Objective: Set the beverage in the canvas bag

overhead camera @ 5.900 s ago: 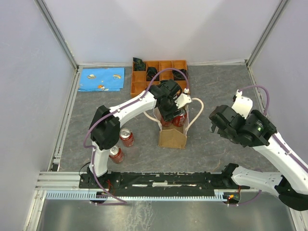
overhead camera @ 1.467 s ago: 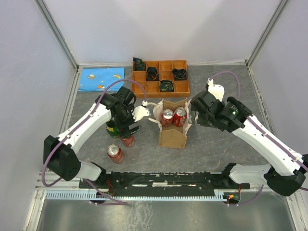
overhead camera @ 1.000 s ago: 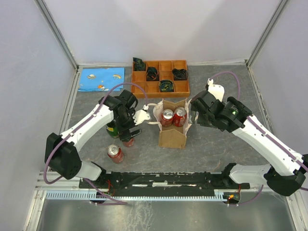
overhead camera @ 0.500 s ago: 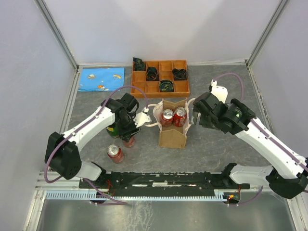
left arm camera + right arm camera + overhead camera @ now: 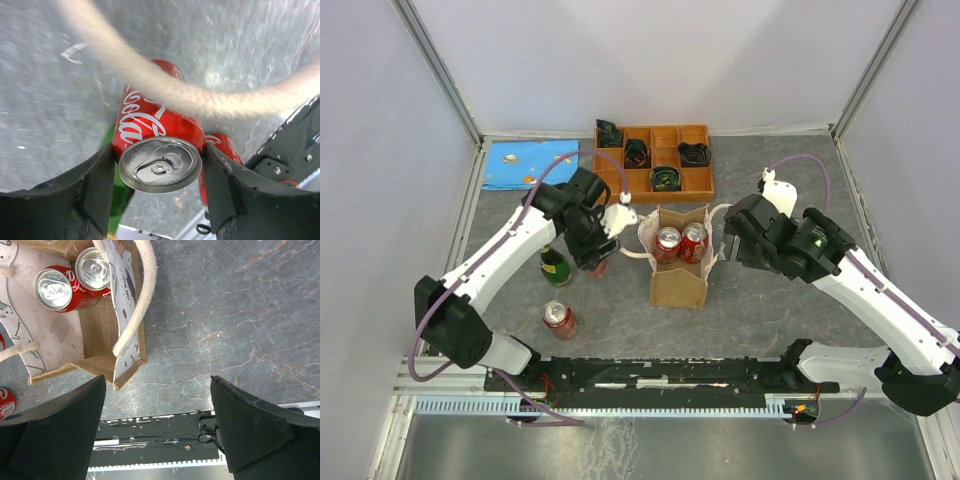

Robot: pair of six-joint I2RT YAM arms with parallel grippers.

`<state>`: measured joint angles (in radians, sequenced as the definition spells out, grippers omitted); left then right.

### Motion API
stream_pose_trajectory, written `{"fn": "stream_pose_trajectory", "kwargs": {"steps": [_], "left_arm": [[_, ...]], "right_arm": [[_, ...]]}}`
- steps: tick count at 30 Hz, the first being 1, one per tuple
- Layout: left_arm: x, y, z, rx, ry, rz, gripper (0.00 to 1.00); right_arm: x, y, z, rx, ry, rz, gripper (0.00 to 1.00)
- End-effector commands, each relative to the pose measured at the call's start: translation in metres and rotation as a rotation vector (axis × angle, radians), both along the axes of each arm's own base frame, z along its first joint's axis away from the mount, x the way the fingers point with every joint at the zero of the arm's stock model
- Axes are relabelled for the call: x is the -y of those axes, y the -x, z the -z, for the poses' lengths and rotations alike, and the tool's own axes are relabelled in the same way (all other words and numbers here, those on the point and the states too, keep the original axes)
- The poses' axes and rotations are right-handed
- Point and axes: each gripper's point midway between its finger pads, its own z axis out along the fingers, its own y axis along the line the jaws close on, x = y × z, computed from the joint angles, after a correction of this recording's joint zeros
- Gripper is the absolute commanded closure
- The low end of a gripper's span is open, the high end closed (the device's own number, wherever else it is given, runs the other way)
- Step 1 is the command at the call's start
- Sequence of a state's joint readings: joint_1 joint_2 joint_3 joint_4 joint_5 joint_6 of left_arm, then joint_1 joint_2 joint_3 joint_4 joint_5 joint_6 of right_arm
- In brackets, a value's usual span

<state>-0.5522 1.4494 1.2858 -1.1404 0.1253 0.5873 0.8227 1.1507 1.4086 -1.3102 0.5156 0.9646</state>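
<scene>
Your left gripper (image 5: 160, 172) is clasping a red cola can (image 5: 150, 125) between its jaws, just left of the canvas bag (image 5: 678, 285), with a rope handle (image 5: 165, 92) crossing before it. Your right gripper (image 5: 157, 385) is hovering right of the bag, jaws spread wide; two cans (image 5: 667, 240) are standing inside.

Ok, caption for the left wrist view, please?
Left claw gripping a red cola can, the bag's cream rope handle arcing across the foreground.

Four red cola cans (image 5: 667, 239), one green bottle (image 5: 554, 264), one canvas bag (image 5: 678, 285), one orange tray (image 5: 668, 137) at the far side with four dark items (image 5: 667, 178), one blue sheet (image 5: 525, 165) far left.
</scene>
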Motion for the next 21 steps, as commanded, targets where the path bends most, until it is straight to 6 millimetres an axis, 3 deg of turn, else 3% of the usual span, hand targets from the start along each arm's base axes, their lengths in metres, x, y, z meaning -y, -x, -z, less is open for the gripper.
{"fn": "stream_pose_trajectory", "kwargs": {"steps": [1,7,12,16,21], "left_arm": [[0.025,-0.024,-0.068,0.138,0.14,-0.036,0.97],[0.026,-0.033,-0.098,0.201,0.164,-0.057,0.97],[0.018,-0.055,-0.131,0.329,0.148,-0.113,0.97],[0.019,-0.083,-0.181,0.502,0.19,-0.169,0.97],[0.056,-0.094,-0.259,0.576,0.423,-0.164,0.97]], "right_arm": [[0.007,0.002,-0.005,0.028,-0.012,0.022,0.07],[0.006,0.001,-0.004,0.026,-0.01,0.019,0.07],[0.005,0.001,-0.003,0.024,-0.01,0.018,0.07],[0.006,0.002,-0.001,0.025,-0.012,0.019,0.07],[0.005,0.001,0.002,0.02,-0.012,0.02,0.07]]}}
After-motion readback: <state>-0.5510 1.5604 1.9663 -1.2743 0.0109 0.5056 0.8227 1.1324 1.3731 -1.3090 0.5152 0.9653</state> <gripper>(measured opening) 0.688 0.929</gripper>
